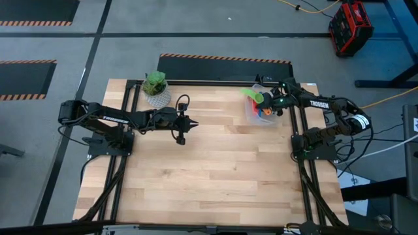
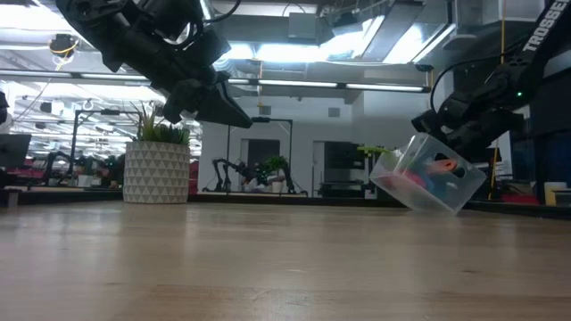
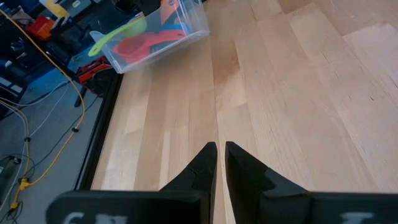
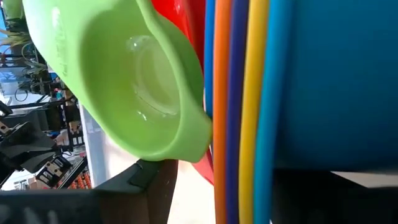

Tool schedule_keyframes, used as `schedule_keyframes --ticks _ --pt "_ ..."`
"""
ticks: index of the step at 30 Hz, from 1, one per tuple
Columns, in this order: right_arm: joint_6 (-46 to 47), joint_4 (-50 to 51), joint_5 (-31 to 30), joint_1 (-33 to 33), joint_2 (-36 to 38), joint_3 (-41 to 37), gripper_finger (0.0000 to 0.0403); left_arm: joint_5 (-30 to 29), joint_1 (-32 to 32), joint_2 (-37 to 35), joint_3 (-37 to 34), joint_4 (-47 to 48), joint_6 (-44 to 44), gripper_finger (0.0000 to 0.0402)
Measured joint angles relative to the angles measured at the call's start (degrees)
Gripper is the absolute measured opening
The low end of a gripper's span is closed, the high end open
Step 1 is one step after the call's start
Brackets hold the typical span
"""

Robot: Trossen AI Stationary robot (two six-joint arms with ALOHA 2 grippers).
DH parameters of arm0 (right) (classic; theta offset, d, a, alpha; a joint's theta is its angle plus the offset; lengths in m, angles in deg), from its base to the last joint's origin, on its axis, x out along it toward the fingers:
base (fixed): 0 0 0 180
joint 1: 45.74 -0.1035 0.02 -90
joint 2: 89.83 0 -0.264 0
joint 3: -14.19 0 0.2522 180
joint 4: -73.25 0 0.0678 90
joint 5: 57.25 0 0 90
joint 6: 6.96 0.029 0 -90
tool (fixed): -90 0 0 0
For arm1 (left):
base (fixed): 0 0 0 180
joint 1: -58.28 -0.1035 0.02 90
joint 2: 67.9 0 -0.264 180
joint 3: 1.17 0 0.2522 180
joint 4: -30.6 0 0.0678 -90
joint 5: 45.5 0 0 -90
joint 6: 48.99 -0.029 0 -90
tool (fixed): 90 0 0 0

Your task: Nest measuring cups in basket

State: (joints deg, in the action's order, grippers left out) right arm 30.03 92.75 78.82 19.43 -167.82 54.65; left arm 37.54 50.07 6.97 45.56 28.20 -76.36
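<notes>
Measuring cups (image 1: 264,104) sit nested in the tilted basket (image 2: 428,175), grasped by right gripper (image 1: 274,102) jaws near the desk's (image 1: 215,170) far right corner; left gripper (image 1: 187,122) jaws clenched, empty.

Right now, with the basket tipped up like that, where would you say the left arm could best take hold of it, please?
Probably the basket's raised clear rim, on the long side facing the table's middle, approached from that side. It rests tilted on the table in the right gripper, cups inside, the green handle poking out. The left gripper is shut and would need opening.
</notes>
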Motion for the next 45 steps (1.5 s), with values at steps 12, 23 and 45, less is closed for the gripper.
schedule_keyframes --ticks 12,23,45 --pt "0.0 0.0 -0.2 0.0 0.0 0.0 0.016 0.0 0.0 0.0 0.0 0.0 0.0 0.0027" --pt "0.1 0.0 -0.1 0.0 0.0 0.0 0.0157 0.0 0.0 0.0 0.0 0.0 0.0 0.0027" --pt "0.1 0.1 -1.4 0.0 0.1 0.1 0.0148 0.0 0.1 0.0 0.0 -1.6 0.0 0.0027"
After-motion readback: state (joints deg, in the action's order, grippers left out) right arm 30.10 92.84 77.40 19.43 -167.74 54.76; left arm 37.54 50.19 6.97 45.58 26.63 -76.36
